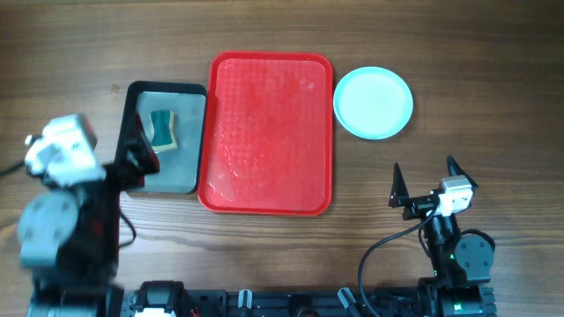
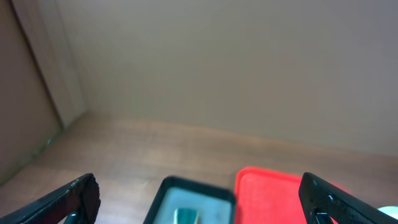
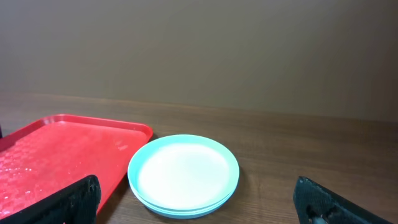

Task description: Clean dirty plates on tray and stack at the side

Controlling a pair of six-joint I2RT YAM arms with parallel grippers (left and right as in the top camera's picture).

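Two pincers stand with their jaws spread as wide as we see them go, and neither has hold of anything or touches anything. We start with the left pincer (image 2: 199,199). Just ahead of it and partly below its fingers lies the grey tray (image 1: 167,89), with a green sponge (image 1: 163,129) resting in the far part. Ahead and to its right, touching or just beside the grey tray, we see the red tray (image 1: 269,132), its floor glistening with wet patches. Further right, the plates (image 1: 373,102) sit in one stack on the table (image 1: 476,62), just beside the red tray's far right corner. The stack shows light blue rims; we can see that it holds two. It lies ahead of the right pincer (image 1: 424,172), slightly to its left and well apart from its fingertips.
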